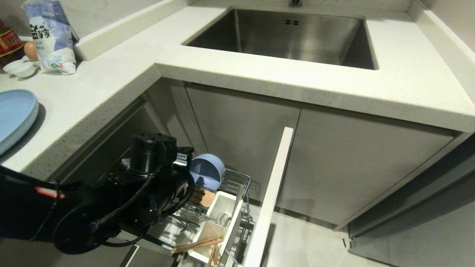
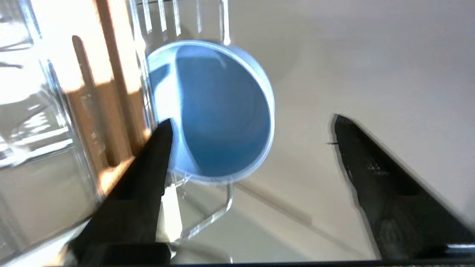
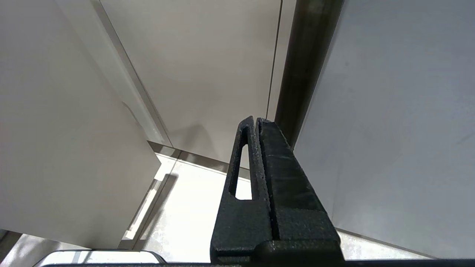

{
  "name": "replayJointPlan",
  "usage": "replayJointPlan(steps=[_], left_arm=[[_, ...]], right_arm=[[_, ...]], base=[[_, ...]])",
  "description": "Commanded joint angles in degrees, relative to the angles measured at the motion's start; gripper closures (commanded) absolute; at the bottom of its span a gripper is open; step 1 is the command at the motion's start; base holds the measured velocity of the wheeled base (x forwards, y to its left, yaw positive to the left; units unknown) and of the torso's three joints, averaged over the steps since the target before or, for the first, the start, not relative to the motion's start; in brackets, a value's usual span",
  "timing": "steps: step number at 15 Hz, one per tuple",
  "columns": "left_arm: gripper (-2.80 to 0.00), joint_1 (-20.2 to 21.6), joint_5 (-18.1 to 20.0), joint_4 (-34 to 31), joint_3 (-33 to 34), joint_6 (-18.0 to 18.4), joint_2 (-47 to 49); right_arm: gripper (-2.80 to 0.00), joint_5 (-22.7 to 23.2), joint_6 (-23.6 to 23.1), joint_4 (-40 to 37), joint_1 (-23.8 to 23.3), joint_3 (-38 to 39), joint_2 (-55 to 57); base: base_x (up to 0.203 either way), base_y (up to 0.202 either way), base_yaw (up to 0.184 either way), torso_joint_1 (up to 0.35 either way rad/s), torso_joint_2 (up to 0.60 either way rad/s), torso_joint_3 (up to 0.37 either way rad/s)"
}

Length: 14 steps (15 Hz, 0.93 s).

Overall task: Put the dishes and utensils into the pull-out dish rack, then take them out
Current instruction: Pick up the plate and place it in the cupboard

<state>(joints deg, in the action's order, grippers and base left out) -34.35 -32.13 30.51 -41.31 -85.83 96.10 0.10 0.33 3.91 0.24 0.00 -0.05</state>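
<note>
The pale-blue bowl stands on edge at the far end of the pull-out dish rack, leaning on its wire prongs beside the wooden strip. My left arm reaches down over the rack. My left gripper is open just short of the bowl, one finger by its rim, nothing held. Chopsticks lie in the white caddy, and a silver spoon seems to lie there too. The blue plate rests on the counter at far left. My right gripper hangs shut by the cabinets.
The rack's white panel front stands out from the grey cabinet doors. Above is the counter with a steel sink. At back left stand a bag, small white saucers and an egg.
</note>
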Motion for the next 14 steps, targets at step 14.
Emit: replayJointPlan(steps=[14], left_arm=[[0.00,-8.0,4.1,-10.3,-24.3,81.4,-29.1]], right_arm=[[0.00,0.0,0.0,0.0,0.0,1.3,0.0]], base=[[0.000,0.000,0.000,0.000,0.00,0.000]])
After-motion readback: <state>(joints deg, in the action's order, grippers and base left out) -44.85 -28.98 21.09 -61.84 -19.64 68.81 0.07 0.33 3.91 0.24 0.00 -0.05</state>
